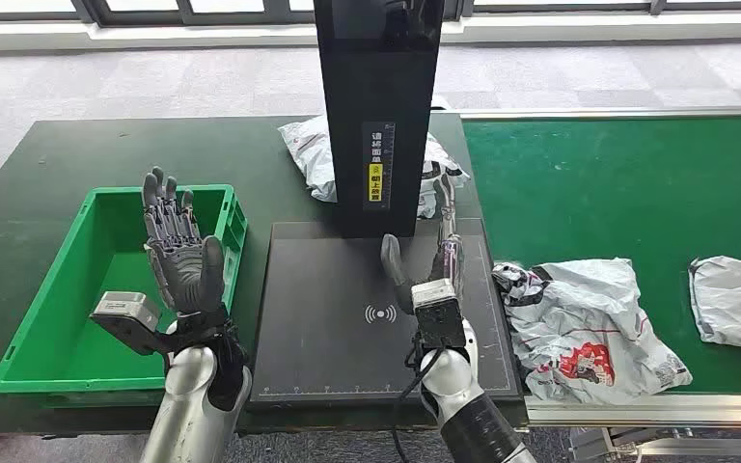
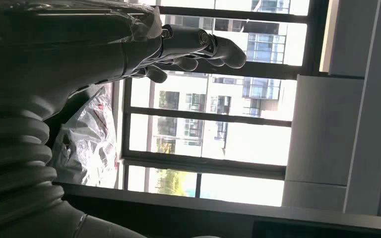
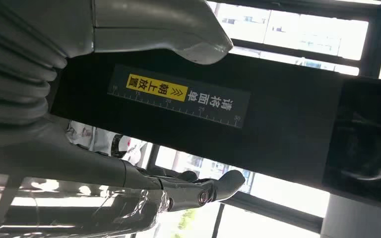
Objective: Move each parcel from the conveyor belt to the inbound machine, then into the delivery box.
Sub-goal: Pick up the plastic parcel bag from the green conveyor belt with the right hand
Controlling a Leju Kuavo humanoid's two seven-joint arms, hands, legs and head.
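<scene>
meanwhile both hands hold nothing, fingers spread: the left hand [image 1: 181, 253] raised over the green box [image 1: 56, 323], the right hand [image 1: 433, 260] above the black scanner plate [image 1: 328, 338], beside a crumpled parcel [image 1: 589, 328] on the belt [image 1: 617, 188].

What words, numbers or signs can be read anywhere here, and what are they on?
"请将面单朝上放置", white then black-on-yellow: label on the black scanner column.
"10", "20", "30": ruler ticks along that label.
Wireless-wave symbol: on the black scanner plate.
Red print on the grey parcel on the conveyor belt: too crumpled to read.
</scene>
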